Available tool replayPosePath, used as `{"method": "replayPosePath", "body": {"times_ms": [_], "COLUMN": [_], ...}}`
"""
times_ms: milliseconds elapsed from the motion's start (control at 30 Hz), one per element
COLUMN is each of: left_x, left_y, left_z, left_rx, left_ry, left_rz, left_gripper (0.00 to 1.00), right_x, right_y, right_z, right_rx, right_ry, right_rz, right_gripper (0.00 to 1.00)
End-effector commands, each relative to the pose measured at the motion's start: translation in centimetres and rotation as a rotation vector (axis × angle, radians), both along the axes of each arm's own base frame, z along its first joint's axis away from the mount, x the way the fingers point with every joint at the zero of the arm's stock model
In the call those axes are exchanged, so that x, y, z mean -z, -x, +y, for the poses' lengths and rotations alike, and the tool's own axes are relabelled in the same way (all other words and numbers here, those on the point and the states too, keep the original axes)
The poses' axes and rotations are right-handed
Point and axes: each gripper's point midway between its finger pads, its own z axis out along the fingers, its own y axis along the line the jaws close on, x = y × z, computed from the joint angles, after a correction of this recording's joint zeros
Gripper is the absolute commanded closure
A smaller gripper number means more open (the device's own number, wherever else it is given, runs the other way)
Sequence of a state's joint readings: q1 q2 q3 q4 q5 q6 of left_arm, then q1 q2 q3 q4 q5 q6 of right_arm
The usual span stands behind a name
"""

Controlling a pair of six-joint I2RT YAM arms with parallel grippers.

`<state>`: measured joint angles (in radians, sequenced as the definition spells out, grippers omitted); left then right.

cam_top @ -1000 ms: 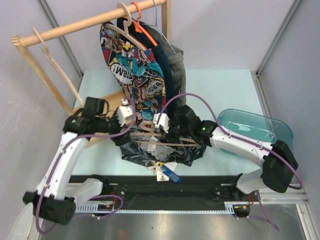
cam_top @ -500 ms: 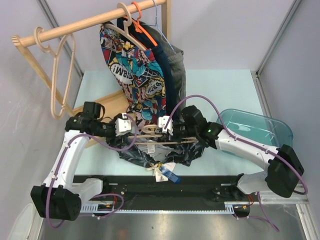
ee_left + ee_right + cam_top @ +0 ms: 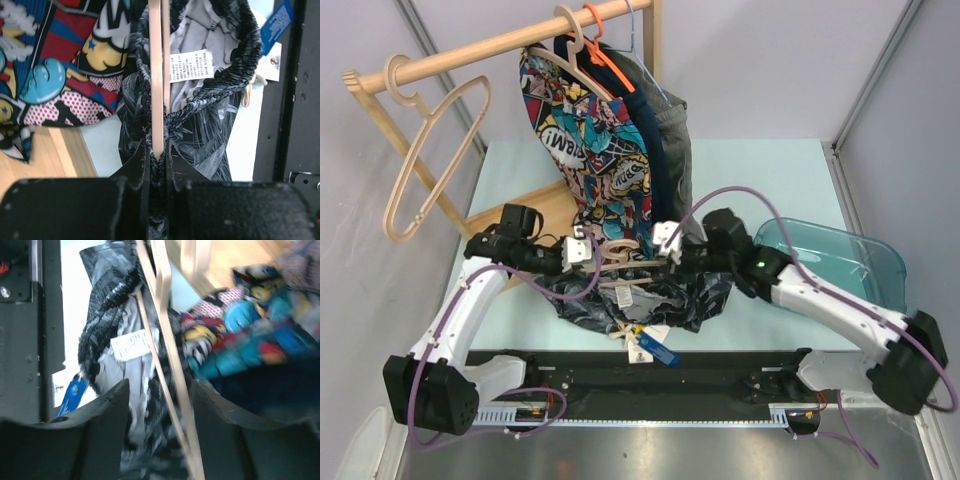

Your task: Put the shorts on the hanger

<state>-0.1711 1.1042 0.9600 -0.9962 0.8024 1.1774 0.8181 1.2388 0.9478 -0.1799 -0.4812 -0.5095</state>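
Observation:
The shorts [image 3: 650,300], dark with a pale marbled print, hang off the pale wooden hanger [image 3: 620,264] just above the table's front. In the left wrist view my left gripper [image 3: 157,152] is shut on the hanger's [image 3: 156,75] end, with the shorts' [image 3: 200,125] waistband pinched against it. It holds the hanger's left end [image 3: 582,252] in the top view. My right gripper [image 3: 670,250] is at the hanger's right end. There its jaws [image 3: 159,385] stand open around the hanger bars [image 3: 170,355] and the shorts [image 3: 107,330], gripping neither.
Comic-print shorts [image 3: 590,140] and a navy garment hang from the wooden rail [image 3: 480,50] just behind the grippers. An empty wooden hanger [image 3: 430,150] swings at the rail's left. A teal bin [image 3: 830,262] sits at the right, and a black rail [image 3: 620,368] runs along the front.
My left gripper has shut on the hanger's left end and waistband. My right gripper has opened off the right end. The empty hanger on the rail has swung outward.

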Motion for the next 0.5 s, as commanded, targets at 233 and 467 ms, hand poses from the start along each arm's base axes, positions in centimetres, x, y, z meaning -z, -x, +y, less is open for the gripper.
{"method": "replayPosePath", "body": {"times_ms": [233,467], "left_x": [-0.1,-0.3], "left_y": [-1.0,-1.3], "left_z": [-0.3,-0.4], "left_rx": [-0.077,-0.111], "left_ry": [0.088,0.102], "left_rz": [0.046,0.050], "left_gripper": [1.00,1.00], "right_x": [2.6,8.3], "right_y": [2.9,0.4], "right_z": [-7.2,-7.6], "right_rx": [0.349,0.672], "right_ry": [0.039,0.120], "right_rz": [0.260,0.342], "right_gripper": [0.45,0.40]}}
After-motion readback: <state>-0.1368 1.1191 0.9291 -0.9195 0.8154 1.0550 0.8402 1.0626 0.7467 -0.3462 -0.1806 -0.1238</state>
